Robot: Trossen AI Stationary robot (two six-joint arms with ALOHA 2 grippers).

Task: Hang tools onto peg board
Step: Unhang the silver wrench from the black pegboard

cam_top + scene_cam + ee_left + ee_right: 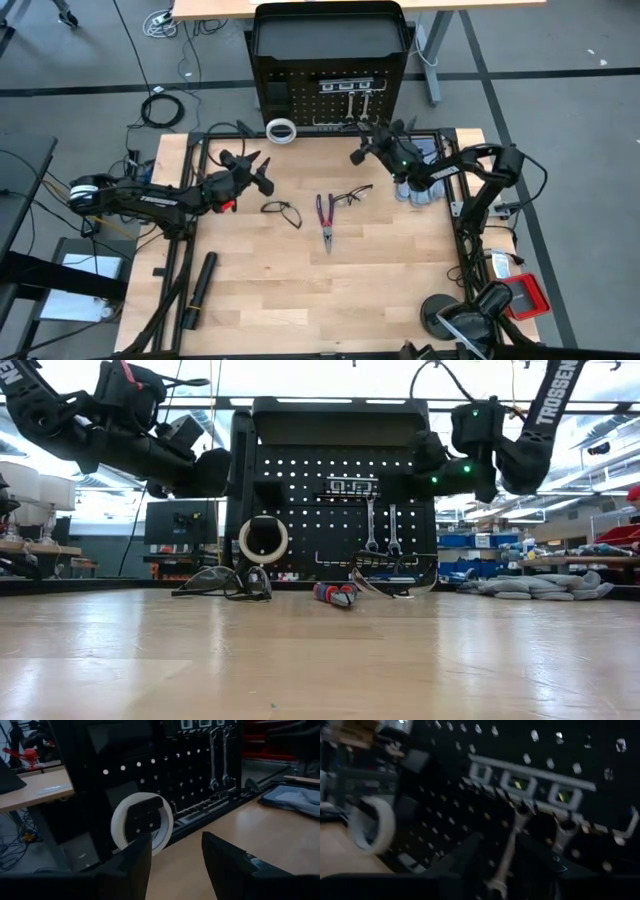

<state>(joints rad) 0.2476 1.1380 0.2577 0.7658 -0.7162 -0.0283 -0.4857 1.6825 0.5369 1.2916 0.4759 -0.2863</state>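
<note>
Peg board (300, 60): upright at the table's far edge, hooded shelf on top.
Tape ring (282, 130): on the board's lower left, upright on a black holder — the low view shows it hanging there (263, 540).
Wrenches (371, 525): two silver ones hang side by side on the board under a strip with white squares (352, 487).
Left gripper (262, 172): over the table's left half, well short of the board, pointing toward the tape ring; fingers (135, 860) apart with nothing between them — a middling gap.
Right gripper (362, 152): close in front of the board near the hanging wrenches; in its wrist view a wrench (507, 852) lies right at the fingers, but I cannot tell whether it is gripped or let go.
Pliers (326, 215): red and blue handles, flat mid-table, jaws toward the near edge.
Glasses (282, 211): one pair left of the pliers, another (352, 193) just right of them, both on the wood.
Black cylinder (200, 285): near the left front corner.
</note>
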